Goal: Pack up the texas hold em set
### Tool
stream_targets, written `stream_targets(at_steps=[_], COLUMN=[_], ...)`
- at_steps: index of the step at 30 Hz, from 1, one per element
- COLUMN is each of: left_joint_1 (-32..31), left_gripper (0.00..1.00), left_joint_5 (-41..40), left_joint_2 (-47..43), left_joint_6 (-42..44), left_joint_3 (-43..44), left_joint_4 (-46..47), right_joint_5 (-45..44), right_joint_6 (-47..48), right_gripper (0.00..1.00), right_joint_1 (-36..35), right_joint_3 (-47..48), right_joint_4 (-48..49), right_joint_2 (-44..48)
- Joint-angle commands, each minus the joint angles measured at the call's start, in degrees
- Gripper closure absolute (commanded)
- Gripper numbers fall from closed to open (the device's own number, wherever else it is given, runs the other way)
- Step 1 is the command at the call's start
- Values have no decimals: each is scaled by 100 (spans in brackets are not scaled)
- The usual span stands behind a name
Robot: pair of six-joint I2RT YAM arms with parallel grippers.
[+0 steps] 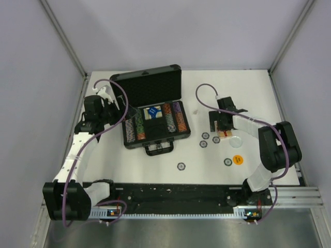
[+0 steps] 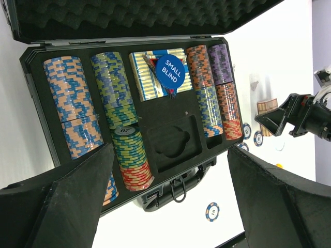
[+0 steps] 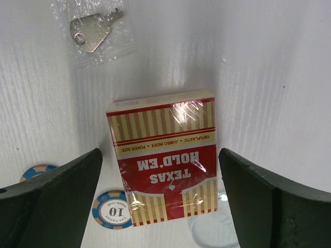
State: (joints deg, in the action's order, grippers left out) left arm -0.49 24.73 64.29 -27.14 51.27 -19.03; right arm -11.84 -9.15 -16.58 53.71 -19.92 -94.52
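The red card deck [image 3: 164, 157] reads, upside down in the right wrist view, "TEXAS HOLD'EM" and "100% PLASTIC · JUMBO INDEX · POKER SIZE". The blue-and-orange chip [image 3: 114, 209] beside it shows "10". A blue disc [image 2: 170, 74] says "SMALL BLIND". A dark-faced chip [image 2: 124, 131] shows "20".

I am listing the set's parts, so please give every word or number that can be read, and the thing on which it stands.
"SMALL BLIND": blue disc.
"TEXAS HOLD'EM": red card deck, seen upside down.
"100% PLASTIC · JUMBO INDEX · POKER SIZE": yellow band on that deck.
"10": blue chip beside the deck; rim lettering too small.
"20", probably: dark-faced chip on edge in the case.
Loose chips: too blurred.
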Motion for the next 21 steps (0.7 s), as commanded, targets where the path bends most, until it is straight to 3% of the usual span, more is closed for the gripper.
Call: stream_targets(at_steps=[1, 6, 10, 14, 21], left_joint_1=[-12, -21, -12, -30, -223], left_gripper=[4, 3, 3, 4, 4], left_joint_5=[163, 234, 295, 436, 1041], left_joint_2=[13, 22, 31, 48, 162], left_joint_6=[-46, -73, -90, -108, -196], left_joint_3=[94, 77, 68, 76, 68], left_joint_4=[303, 312, 321, 338, 593], right_joint_5=[217, 305, 147, 304, 1867], right_joint_6=[-122, -122, -210, -210, -140], right_gripper=[7, 30, 41, 48, 52], right_joint_1=[76, 76, 41, -47, -310], right_joint_3=[183, 104, -36, -89, 315], right_joint_4=[-178, -187, -47, 155, 103], right_joint_2=[-163, -102, 152, 644, 1594])
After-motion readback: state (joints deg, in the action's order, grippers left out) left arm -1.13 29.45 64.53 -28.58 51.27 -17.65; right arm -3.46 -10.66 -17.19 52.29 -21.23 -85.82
